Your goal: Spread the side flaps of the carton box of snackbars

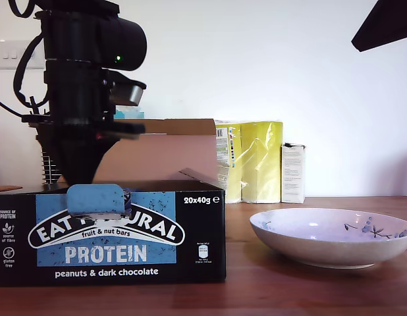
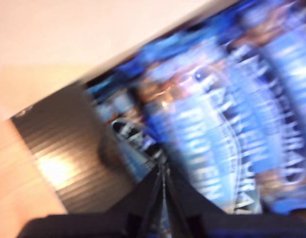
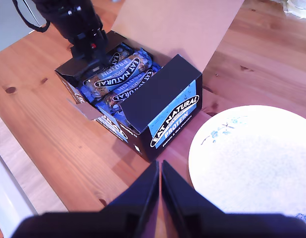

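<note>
Carton box (image 1: pixel 111 230): nearest item in the exterior view, on the desk (image 1: pixel 289 289). Black, with a blue front panel and white "PROTEIN" lettering; open.
My first tool (image 2: pixel 163 171): down over the box at its 9 o'clock end. Fingers pressed together to a thin seam, with nothing seen between them, though the view is blurred.
9 o'clock side flap (image 1: pixel 7 189): black face up and folded inward, about level. It doesn't look spread.
3 o'clock side flap (image 1: pixel 202 176): black face showing, sloping upward – judged not yet spread.
Handling: thin card, light and stiff across its face, hinged at a crease and likely to spring back. Best taken at the free edge, away from the crease. The loaded box should hold steady but could slide on smooth wood.
Snack bars (image 3: pixel 118 74): blue wrappers, lying packed inside.
Bowl (image 1: pixel 335 253): white with a blue floral print, at 3 o'clock of the box, apart from it.
My second tool (image 3: pixel 159 166): high above the box and bowl, fingers pressed together, empty.
Lid flap (image 1: pixel 170 155): wide and brown, standing at 12 o'clock behind the box.
Yellow pack (image 1: pixel 256 161), white carton (image 1: pixel 293 172): farthest back – side by side against the wall.
</note>
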